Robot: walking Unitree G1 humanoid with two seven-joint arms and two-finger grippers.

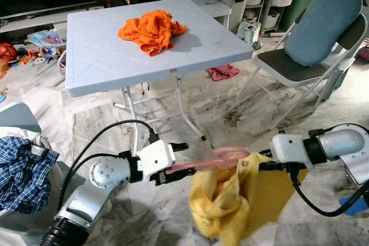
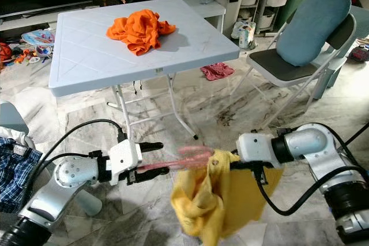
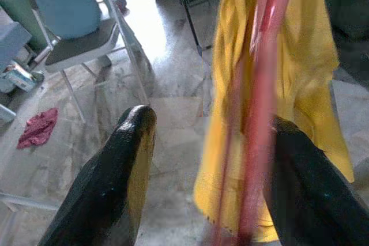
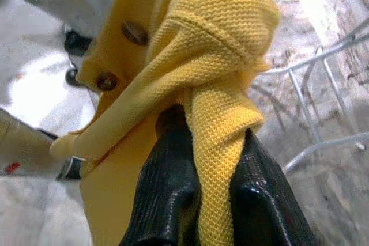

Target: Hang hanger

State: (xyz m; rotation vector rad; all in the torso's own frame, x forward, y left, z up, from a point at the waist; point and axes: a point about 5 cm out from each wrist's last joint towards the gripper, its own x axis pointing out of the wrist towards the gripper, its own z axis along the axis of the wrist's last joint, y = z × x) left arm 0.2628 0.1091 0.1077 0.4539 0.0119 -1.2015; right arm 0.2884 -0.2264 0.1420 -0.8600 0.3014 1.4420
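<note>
Laundry basket, far left: a grey bin (image 1: 14, 120) is seen at the robot's left side, and a blue plaid garment (image 1: 22, 171) is draped in it.
Left gripper: the left gripper (image 1: 175, 160) is held high over the marble floor (image 1: 230, 113), pointed toward the robot's right. Its two black fingers (image 3: 118, 171) are spread apart; the pink hanger (image 1: 202, 162) runs between them, against one finger. A firm grip on it cannot be confirmed.
Hanger: it is blurred, stretched between the two grippers, with its far end inside the yellow shirt (image 1: 230, 203).
Yellow shirt: it hangs from the hanger and from the right gripper, clear of the floor.
Right gripper: the right gripper (image 4: 199, 159) is pinched closed on a fold of the yellow knit, at the shirt's upper edge.
Table: an orange cloth (image 1: 151, 30) is heaped on the white folding table (image 1: 104, 56).
Floor beyond: a red rag (image 1: 222, 72) lies under the table's edge.
Chair, far right: a blue cushion (image 1: 323, 24) is propped on the folding chair (image 1: 282, 64).
</note>
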